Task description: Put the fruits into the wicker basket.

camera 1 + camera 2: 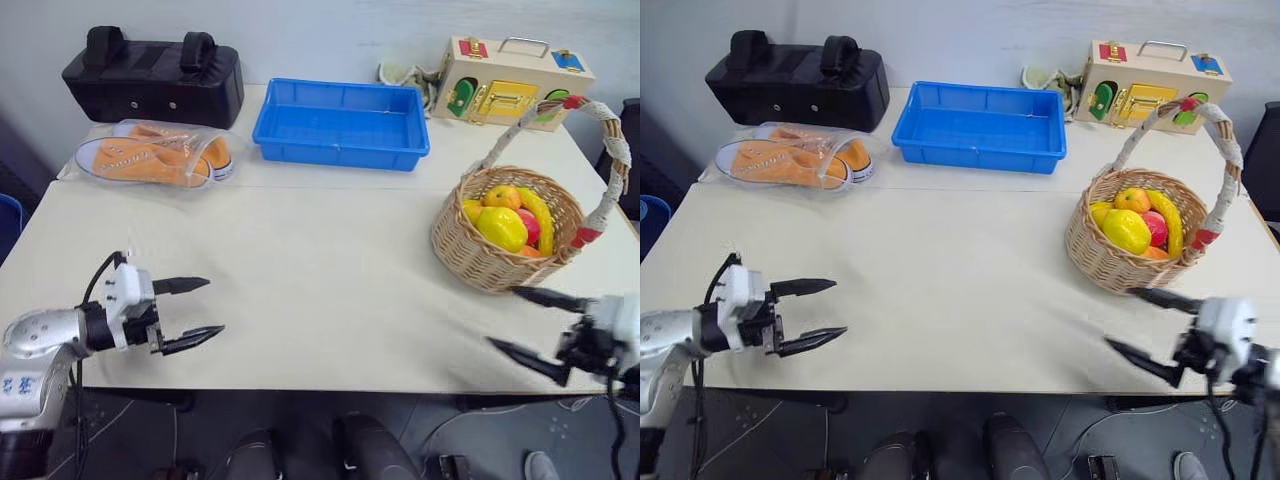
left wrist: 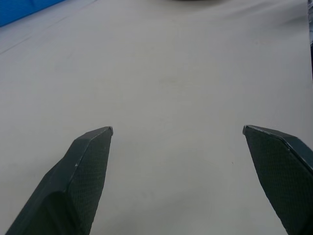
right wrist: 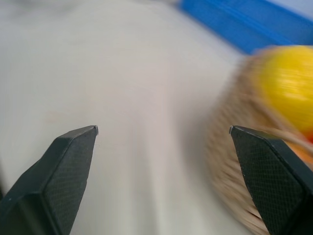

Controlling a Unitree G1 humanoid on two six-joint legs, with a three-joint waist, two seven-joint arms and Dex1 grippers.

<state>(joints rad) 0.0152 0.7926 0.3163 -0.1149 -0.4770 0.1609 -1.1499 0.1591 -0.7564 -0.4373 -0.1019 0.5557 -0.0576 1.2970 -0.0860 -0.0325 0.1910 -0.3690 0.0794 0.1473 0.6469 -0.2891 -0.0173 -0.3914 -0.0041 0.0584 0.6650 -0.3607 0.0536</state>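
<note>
The round wicker basket (image 1: 500,245) stands on the right side of the table, its tall corded handle (image 1: 610,165) arching over it. Inside lie the fruits: a yellow lemon (image 1: 502,228), an orange-yellow mango (image 1: 502,196), a banana (image 1: 540,216) and a pinkish peach (image 1: 528,226). My right gripper (image 1: 528,322) hangs open and empty just in front of the basket, near the table's front edge. In the right wrist view the basket (image 3: 234,161) and a yellow fruit (image 3: 288,83) show blurred. My left gripper (image 1: 195,312) is open and empty over the front left of the table.
A blue plastic tray (image 1: 340,125) sits at the back centre. Orange sneakers in a clear bag (image 1: 150,155) and a black case (image 1: 155,80) are at the back left. A wooden latch box (image 1: 510,80) stands at the back right. The white table (image 1: 320,270) lies between my grippers.
</note>
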